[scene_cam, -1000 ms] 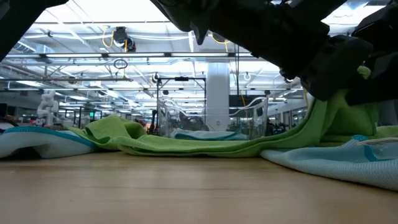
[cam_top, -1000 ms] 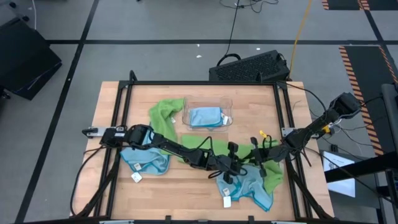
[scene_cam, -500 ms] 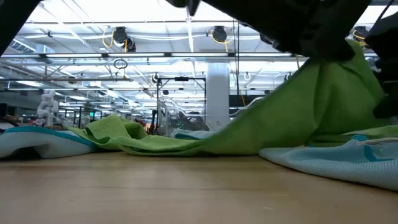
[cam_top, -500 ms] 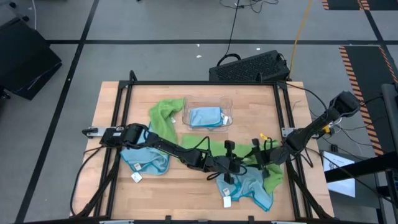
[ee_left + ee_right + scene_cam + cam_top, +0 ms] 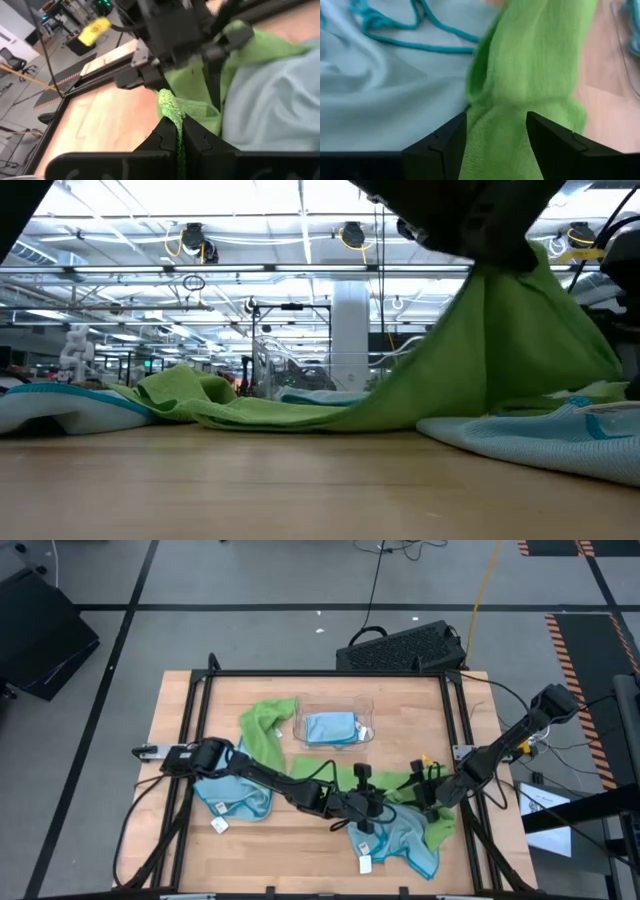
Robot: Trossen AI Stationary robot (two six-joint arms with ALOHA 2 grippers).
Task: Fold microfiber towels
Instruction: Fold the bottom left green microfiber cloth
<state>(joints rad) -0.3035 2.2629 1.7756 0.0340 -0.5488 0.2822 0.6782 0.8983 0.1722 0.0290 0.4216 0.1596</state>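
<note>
A lime green towel (image 5: pixel 265 725) runs from the table's far left toward the near right, where it rises like a tent (image 5: pixel 480 350). My left gripper (image 5: pixel 365 808) is shut on its raised part. My right gripper (image 5: pixel 428 798) stands open just to the right, with green cloth (image 5: pixel 520 65) lying between its fingers. A light blue towel (image 5: pixel 400 840) lies spread under the green towel's right part. Another light blue towel (image 5: pixel 235 798) lies crumpled at the near left. My left gripper pinches a bunched ridge of the green towel (image 5: pixel 170 102) between its two fingers, coming slanting down from the table's left. The cloth hangs below it in sloping sheets, its far-left end and right part resting on the table and on the blue towel. My right gripper has green cloth between its open fingers (image 5: pixel 445 140); I cannot tell whether they touch it.
A clear plastic tray (image 5: pixel 365 705) at the table's far middle holds a folded light blue towel (image 5: pixel 330 728). Black frame rails (image 5: pixel 200 740) run along the table's sides. Bare wood shows at the near middle (image 5: pixel 300 480).
My left gripper has risen with the green towel. Its middle part has come up off the table into a steep tent, while its far-left end has stayed lying. In the low view my right gripper has moved down and to the right.
</note>
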